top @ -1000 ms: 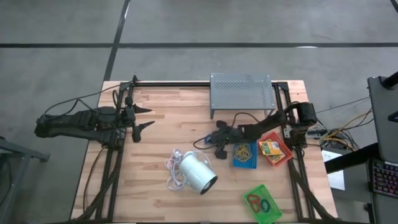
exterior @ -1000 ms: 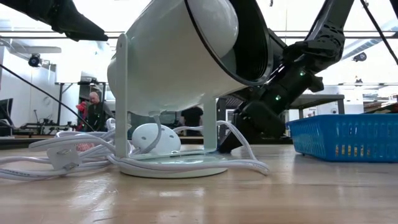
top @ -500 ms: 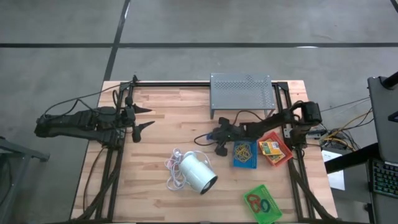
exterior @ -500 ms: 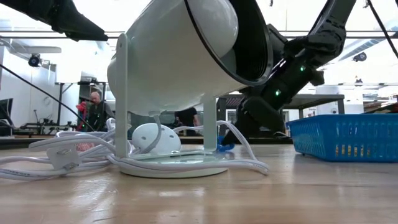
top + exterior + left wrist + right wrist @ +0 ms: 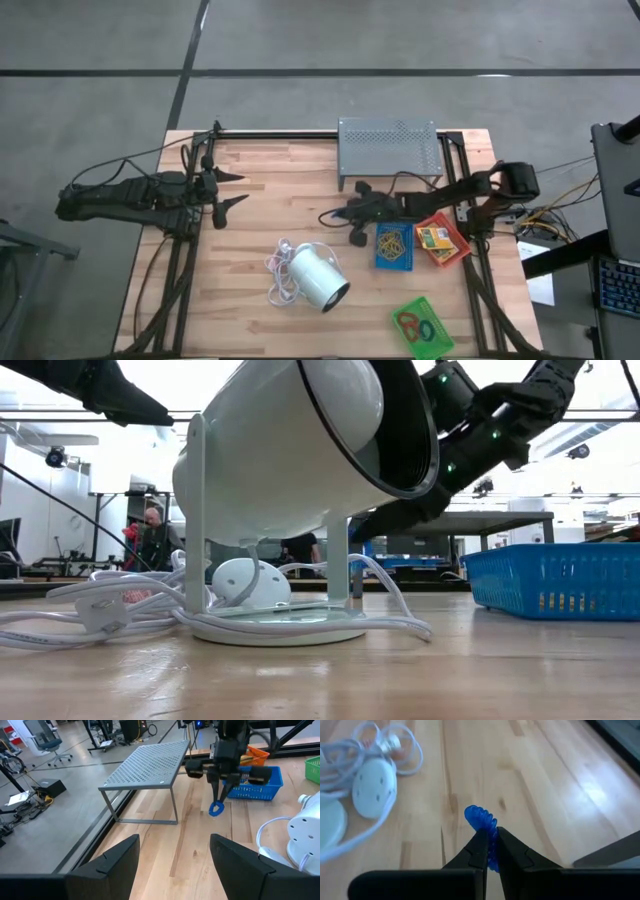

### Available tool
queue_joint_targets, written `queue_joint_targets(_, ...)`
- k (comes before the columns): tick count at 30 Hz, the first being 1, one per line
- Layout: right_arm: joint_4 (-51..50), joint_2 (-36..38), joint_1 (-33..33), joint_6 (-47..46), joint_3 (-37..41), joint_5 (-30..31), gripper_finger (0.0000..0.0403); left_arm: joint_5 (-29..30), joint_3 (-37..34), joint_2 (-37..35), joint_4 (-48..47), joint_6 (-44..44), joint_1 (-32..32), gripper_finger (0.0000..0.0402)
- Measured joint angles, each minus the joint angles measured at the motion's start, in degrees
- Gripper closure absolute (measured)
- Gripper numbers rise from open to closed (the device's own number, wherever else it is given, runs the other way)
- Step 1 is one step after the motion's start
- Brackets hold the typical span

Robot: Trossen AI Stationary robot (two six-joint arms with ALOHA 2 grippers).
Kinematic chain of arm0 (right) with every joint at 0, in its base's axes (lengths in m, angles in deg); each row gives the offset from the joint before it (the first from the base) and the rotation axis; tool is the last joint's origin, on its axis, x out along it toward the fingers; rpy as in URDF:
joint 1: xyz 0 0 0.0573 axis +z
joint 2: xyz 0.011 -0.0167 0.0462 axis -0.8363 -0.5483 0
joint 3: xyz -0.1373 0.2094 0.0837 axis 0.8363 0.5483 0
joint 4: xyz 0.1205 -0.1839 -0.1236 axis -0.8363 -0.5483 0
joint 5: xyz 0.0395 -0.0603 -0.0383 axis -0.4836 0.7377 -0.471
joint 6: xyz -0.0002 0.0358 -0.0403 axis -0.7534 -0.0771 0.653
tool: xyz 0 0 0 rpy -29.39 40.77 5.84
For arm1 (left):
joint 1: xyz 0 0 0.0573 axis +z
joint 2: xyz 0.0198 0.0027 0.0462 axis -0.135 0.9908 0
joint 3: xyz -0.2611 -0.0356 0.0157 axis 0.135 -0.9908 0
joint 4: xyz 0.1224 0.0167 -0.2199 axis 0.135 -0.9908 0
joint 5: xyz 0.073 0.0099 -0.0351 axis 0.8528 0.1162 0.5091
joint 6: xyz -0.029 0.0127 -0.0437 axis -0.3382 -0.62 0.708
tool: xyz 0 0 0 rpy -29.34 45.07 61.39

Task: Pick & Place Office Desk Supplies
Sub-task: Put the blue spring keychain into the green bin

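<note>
Holding a small blue loop (image 5: 483, 822) pinched tight between its fingers, the right gripper (image 5: 330, 216) sits centre-right of the high view, above the wood, just left of the blue tray (image 5: 393, 248) — the red tray (image 5: 441, 241) is beside that, the green tray (image 5: 422, 327) at lower right. Left gripper (image 5: 238, 188) waits at the upper left of the table (image 5: 260, 240), fingers spread apart — nothing in them.

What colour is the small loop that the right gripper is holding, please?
Blue: the loop in the right gripper shows best in the right wrist view.
</note>
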Motion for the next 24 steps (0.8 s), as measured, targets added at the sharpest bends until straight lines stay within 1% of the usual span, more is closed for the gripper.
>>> queue_joint_targets(8,-2.5,6.7,0.0,0.3,0.1,0.0,0.0383,0.0,0.0,0.0,0.0,0.0,0.0,0.0158)
queue_joint_targets(15,-3.0,16.0,0.3,3.5,0.1,0.0,0.0383,0.0,0.0,0.0,0.0,0.0,0.0,0.0158)
queue_joint_targets(20,-4.5,23.3,0.4,3.2,0.1,-0.3,0.0383,0.0,0.0,0.0,0.0,0.0,0.0,0.0158)
queue_joint_targets(24,-7.5,27.1,1.4,0.4,0.1,-2.6,0.0383,0.0,0.0,0.0,0.0,0.0,0.0,0.0158)
